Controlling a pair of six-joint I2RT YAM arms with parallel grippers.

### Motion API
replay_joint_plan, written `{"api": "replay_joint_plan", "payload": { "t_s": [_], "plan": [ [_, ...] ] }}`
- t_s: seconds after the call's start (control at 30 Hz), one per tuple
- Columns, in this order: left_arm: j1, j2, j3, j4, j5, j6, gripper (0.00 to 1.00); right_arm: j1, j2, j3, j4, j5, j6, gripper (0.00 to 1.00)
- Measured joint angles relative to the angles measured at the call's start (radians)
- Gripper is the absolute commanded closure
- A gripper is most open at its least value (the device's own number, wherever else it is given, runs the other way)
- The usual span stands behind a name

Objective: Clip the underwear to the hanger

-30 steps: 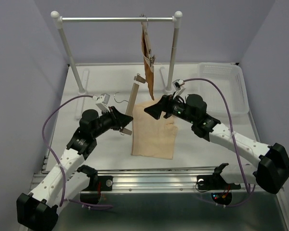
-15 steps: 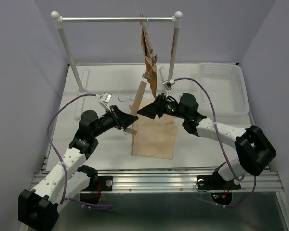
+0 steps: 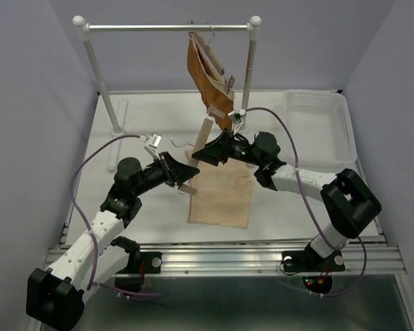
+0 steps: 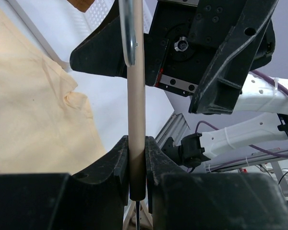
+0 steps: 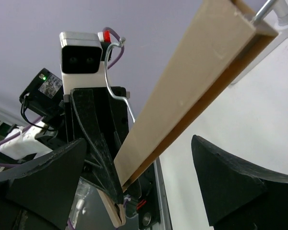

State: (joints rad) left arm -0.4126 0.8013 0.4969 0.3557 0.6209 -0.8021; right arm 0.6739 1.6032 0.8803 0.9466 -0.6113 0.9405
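The underwear (image 3: 222,196) is a pale beige cloth lying flat on the table; it also shows at the left of the left wrist view (image 4: 29,96). The hanger (image 3: 205,129) is a light wooden bar held tilted above the cloth's top left corner. My left gripper (image 3: 182,178) is shut on the bar's lower end (image 4: 136,105), with the wire hook (image 4: 127,33) beside the bar. My right gripper (image 3: 201,154) is open, its fingers (image 5: 235,187) on either side of the bar (image 5: 192,81) without touching it.
A rust-brown garment (image 3: 205,69) on its own hanger hangs from the rack rail (image 3: 145,28), just behind my right gripper. A white basket (image 3: 321,124) stands at the back right. The rack's posts (image 3: 100,83) stand at the back.
My right gripper has moved left and closed in around the hanger bar. The left gripper still holds the bar tilted. The rust-brown garment has swung and turned on the rail.
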Motion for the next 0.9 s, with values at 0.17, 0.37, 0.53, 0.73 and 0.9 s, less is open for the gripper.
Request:
{"api": "replay_joint_plan", "payload": {
  "t_s": [0.17, 0.37, 0.53, 0.73, 0.9],
  "plan": [
    [0.0, 0.001, 0.0, 0.0, 0.005, -0.002, 1.0, 0.0, 0.029, 0.008, 0.081, 0.008, 0.045, 0.22],
    [0.0, 0.002, 0.0, 0.014, 0.009, -0.008, 1.0, 0.0, 0.038, 0.015, 0.139, 0.017, 0.085, 0.4],
    [0.0, -0.004, 0.0, 0.031, 0.016, -0.015, 1.0, -0.001, 0.062, 0.015, 0.191, 0.026, 0.117, 0.55],
    [0.0, -0.003, 0.0, 0.04, 0.026, -0.017, 1.0, 0.0, 0.108, 0.027, 0.261, 0.019, 0.175, 0.71],
    [0.001, 0.001, 0.0, 0.063, 0.038, -0.011, 1.0, 0.0, 0.116, 0.029, 0.307, 0.013, 0.249, 0.99]
  ]
}}
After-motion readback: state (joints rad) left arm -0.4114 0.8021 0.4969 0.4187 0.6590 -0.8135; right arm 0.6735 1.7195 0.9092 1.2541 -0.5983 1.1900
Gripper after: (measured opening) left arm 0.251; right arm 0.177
